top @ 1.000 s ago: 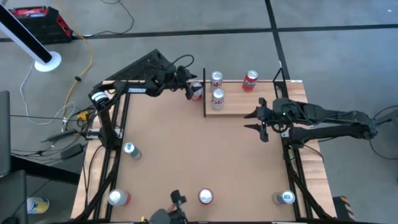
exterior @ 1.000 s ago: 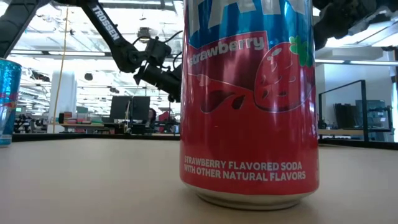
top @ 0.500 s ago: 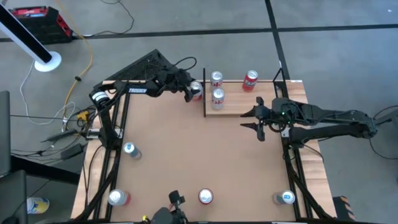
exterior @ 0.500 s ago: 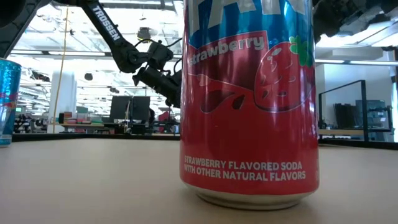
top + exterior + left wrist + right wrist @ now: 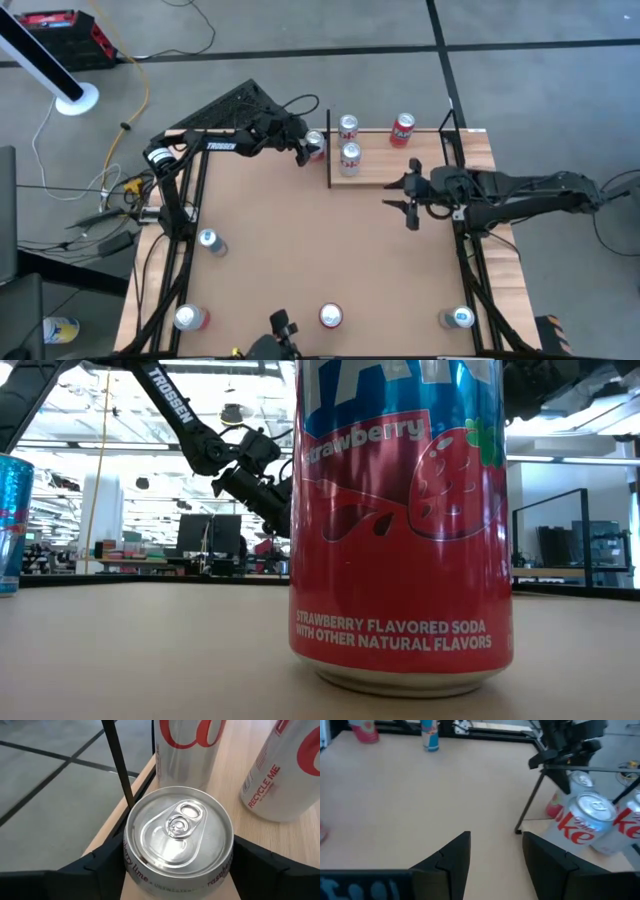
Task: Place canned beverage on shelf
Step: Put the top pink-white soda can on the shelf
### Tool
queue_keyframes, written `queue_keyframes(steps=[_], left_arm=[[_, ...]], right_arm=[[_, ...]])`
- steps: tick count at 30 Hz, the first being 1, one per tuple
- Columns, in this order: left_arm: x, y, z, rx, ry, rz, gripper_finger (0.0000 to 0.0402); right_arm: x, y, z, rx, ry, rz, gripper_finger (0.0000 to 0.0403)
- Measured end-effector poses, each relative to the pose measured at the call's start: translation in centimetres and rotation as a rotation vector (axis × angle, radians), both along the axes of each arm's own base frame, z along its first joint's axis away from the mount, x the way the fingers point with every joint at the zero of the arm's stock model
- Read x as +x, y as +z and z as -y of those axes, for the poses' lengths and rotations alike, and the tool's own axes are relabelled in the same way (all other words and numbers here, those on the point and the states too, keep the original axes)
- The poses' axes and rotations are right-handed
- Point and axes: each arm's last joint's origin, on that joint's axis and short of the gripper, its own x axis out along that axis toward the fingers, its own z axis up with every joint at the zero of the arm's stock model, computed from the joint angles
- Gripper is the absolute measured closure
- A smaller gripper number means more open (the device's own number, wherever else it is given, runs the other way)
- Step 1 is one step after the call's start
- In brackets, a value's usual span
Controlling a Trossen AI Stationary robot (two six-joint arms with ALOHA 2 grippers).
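Brown tabletop (image 5: 300, 250), left tool (image 5: 177, 865) grasping silver can (image 5: 178, 837), right tool (image 5: 495, 852) parted, empty

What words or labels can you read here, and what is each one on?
"Strawberry" and "STRAWBERRY FLAVORED SODA WITH OTHER NATURAL FLAVORS": red soda can.
"TROSSEN": left arm.
"RECYCLE ME": silver can on the shelf.
"lime": rim of the can between the left gripper's fingers; the rest is unreadable.
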Motion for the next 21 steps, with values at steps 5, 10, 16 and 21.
queue_keyframes(steps=[5, 10, 16, 21], left_arm=[[0.1, 0.2, 0.4, -0.023, -0.013, 0.000, 0.0134], [0.0, 1.2, 2.4, -0.089, -0.067, -0.074, 0.0134], [0.2, 3.8, 8.2, -0.125, -0.196, -0.204, 0.0134], [0.8, 5.9, 15.1, -0.057, -0.276, -0.204, 0.0134]], right_arm=[[0.4, -0.2, -0.3, 0.000, 0.015, -0.015, 0.0201], [0.7, -0.5, -0.3, 0.028, 0.001, -0.024, 0.0201], [0.9, -0.7, -0.3, 0.051, -0.012, -0.029, 0.0201], [1.0, -0.9, -0.4, 0.110, -0.035, -0.041, 0.0201]])
